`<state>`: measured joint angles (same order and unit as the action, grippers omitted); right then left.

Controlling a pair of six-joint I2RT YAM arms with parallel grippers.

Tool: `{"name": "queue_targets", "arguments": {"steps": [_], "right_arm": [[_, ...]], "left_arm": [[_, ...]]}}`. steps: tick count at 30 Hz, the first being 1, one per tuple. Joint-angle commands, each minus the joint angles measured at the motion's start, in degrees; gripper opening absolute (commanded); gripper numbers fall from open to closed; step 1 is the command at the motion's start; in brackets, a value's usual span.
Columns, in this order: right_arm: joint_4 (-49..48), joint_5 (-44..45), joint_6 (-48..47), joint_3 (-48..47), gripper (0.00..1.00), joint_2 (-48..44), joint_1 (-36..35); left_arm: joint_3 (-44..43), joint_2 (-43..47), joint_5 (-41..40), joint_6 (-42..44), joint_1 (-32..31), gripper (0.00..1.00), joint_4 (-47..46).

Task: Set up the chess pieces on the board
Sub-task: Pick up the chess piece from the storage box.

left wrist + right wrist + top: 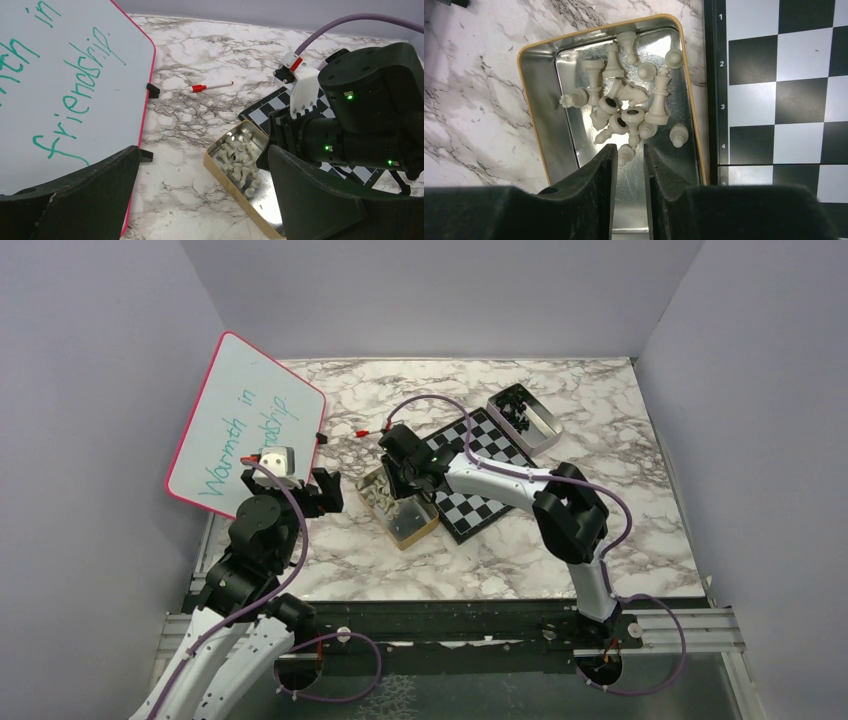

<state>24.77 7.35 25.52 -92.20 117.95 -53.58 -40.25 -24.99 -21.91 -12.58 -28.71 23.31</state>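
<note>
Early stage of the set-up. The board (475,508) lies on the marble table (600,530), and every square of it that shows is bare; part of it is hidden under the right arm in the overhead view, and the right wrist view shows only empty squares along its numbered edge. The pale chess pieces (624,107) lie tumbled in a heap inside the gold-rimmed tin (540,115), which sits just beside the board's edge. The black pieces (515,412) are in a second tin (547,422) touching or just off the board's far corner. The right gripper (629,148) hangs over the pale heap, its jaws narrow, with one small pale piece (625,155) lying between the tips; whether that piece is clamped cannot be told. The left gripper (204,155) is held well apart from the board, near the pink-framed whiteboard (240,430), with its jaws wide and nothing in them. By this evidence no piece has been placed, and practically the whole task, both colours, is left to do.
</note>
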Motion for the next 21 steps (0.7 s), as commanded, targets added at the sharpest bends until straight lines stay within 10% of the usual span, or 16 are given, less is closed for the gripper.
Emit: {"name": "queue_targets", "arguments": {"steps": [1,21], "right_arm": [[2.7,2.2,0.5,-1.8,0.3,2.1,-1.7],[4.2,2.5,1.3,-2.5,0.28,4.6,-2.9]], "left_arm": [[-0.2,1.0,-1.6,0.1,0.1,0.99,0.4],[0.1,1.9,-1.5,0.1,0.1,0.99,0.3]]}}
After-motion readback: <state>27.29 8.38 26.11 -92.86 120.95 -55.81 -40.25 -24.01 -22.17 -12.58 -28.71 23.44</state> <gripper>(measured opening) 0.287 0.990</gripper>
